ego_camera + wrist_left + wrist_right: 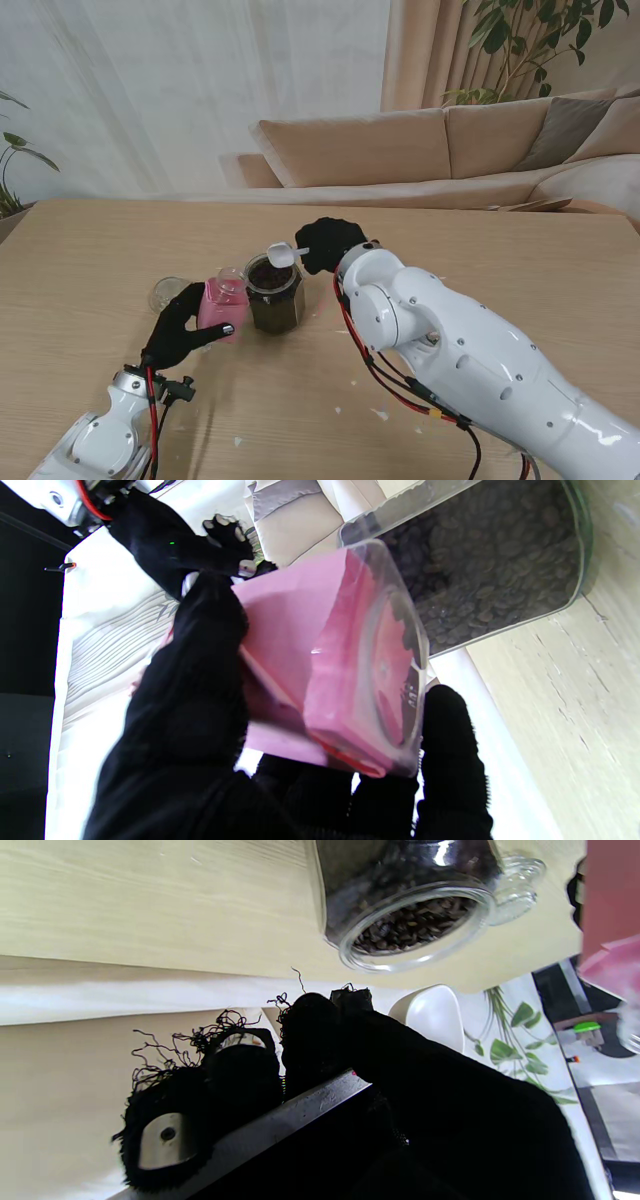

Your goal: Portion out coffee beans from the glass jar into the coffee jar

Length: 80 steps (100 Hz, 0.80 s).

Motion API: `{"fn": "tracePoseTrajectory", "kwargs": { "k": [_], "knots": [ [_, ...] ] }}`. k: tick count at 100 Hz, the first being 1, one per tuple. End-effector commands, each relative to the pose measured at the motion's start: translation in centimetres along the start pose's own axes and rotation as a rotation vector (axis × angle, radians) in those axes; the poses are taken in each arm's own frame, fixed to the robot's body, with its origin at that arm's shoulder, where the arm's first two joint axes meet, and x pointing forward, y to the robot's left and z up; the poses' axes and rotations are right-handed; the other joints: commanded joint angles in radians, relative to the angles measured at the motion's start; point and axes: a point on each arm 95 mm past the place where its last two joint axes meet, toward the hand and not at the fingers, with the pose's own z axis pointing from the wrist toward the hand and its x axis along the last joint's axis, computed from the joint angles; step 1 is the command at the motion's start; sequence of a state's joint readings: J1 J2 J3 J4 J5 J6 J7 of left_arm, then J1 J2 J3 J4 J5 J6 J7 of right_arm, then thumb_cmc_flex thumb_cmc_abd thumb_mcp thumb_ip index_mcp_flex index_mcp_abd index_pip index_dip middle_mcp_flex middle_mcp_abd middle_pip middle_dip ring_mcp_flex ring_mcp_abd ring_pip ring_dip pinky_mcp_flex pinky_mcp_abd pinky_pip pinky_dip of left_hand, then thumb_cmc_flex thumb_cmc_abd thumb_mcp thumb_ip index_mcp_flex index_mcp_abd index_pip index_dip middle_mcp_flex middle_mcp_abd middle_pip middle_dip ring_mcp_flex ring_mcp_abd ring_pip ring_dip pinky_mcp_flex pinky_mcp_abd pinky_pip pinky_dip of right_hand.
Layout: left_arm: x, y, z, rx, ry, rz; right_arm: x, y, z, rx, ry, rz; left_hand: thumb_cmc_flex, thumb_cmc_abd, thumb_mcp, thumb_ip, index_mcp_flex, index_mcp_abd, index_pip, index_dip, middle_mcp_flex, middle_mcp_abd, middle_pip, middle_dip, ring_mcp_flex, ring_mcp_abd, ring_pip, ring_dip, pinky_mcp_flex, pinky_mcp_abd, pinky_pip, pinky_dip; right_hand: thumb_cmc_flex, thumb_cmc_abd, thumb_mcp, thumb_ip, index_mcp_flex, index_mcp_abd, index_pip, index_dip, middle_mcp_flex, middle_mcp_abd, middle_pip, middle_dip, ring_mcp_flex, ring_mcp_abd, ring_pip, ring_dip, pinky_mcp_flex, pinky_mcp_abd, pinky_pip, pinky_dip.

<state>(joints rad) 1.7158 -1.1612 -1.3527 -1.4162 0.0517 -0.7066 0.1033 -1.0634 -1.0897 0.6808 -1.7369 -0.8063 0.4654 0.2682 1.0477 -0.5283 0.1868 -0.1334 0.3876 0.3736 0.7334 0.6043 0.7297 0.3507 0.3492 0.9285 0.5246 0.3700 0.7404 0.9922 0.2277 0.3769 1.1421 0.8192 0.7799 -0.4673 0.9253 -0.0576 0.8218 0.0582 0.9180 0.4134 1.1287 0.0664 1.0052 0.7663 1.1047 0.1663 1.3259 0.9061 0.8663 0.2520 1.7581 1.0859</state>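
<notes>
Nearest the stand camera, the right arm point(480, 370) runs up from the near right corner of the table point(90, 250), and its right hand point(328, 244) is clenched on the handle of a white scoop point(281, 254), whose bowl hangs just over the mouth of the glass jar point(274, 294). I judge it is held there so it can dip into the beans; the wrist view shows the open white inside of the bowl, which is empty. That jar stands upright near the middle of the table, open and well filled with coffee beans point(407, 925). Just to its left the left hand point(183, 325) grasps the pink coffee jar point(223, 302), fingers wrapped around its side; the left wrist view shows it tipped, its clear base toward the camera, close against the glass jar. Keeping it so close probably shortens the scoop's carry and steadies the target mouth. Whether beans already lie inside cannot be seen. A clear glass lid point(167, 292) rests on the table just left of the pink jar, set aside to leave an opening free. By count: two jars, one scoop, one lid, two hands, both occupied.
</notes>
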Motion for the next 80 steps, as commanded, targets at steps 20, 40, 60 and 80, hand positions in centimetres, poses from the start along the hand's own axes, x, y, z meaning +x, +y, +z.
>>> {"fn": "tracePoseTrajectory", "kwargs": {
  "k": [20,40,60,80],
  "knots": [
    [0.1,-0.2,-0.1,0.001,0.015,-0.010,-0.2,-1.7,2.0,0.044,0.011,-0.031,0.243,0.192,0.329,0.024,0.085,-0.191,0.237,0.063,0.110,-0.144,0.189,0.094,0.012,-0.023,0.003,0.019,-0.003,-0.014,-0.005,0.006,0.000,0.042,-0.017,0.019,-0.026,0.019,0.025,-0.010,0.011,-0.026,0.041,0.009,0.033,0.001,0.042,0.013,0.040,-0.059,0.169,-0.012],
    [0.1,-0.4,-0.1,0.003,0.016,-0.012,0.2,-2.5,2.7,0.061,0.041,-0.074,0.243,0.192,0.328,0.024,0.085,-0.191,0.236,0.063,0.109,-0.145,0.188,0.094,0.013,-0.023,0.003,0.019,-0.004,-0.011,-0.007,0.006,-0.015,0.046,-0.030,0.018,-0.039,0.023,0.022,-0.013,0.006,-0.040,0.049,0.009,0.037,-0.004,0.047,0.012,0.060,-0.070,0.175,-0.019],
    [0.1,-0.6,-0.1,0.008,0.018,-0.012,0.4,-2.5,2.6,0.076,0.056,-0.081,0.243,0.191,0.329,0.024,0.086,-0.191,0.236,0.063,0.110,-0.144,0.188,0.094,0.013,-0.022,0.003,0.019,-0.004,-0.011,-0.007,0.006,-0.063,0.019,-0.058,0.013,-0.059,0.030,0.019,-0.018,-0.017,-0.045,0.060,0.012,0.028,-0.006,0.055,0.013,0.072,-0.089,0.187,-0.027],
    [0.1,-0.6,-0.1,0.010,0.019,-0.011,1.0,-2.3,2.0,0.076,0.088,-0.095,0.243,0.190,0.330,0.025,0.086,-0.190,0.235,0.063,0.110,-0.144,0.188,0.094,0.013,-0.021,0.003,0.019,-0.004,-0.011,-0.007,0.007,-0.106,-0.009,-0.084,0.000,-0.084,0.014,0.020,-0.010,-0.045,-0.069,0.094,0.035,0.014,-0.026,0.083,0.024,0.093,-0.122,0.207,-0.040]
  ]
}}
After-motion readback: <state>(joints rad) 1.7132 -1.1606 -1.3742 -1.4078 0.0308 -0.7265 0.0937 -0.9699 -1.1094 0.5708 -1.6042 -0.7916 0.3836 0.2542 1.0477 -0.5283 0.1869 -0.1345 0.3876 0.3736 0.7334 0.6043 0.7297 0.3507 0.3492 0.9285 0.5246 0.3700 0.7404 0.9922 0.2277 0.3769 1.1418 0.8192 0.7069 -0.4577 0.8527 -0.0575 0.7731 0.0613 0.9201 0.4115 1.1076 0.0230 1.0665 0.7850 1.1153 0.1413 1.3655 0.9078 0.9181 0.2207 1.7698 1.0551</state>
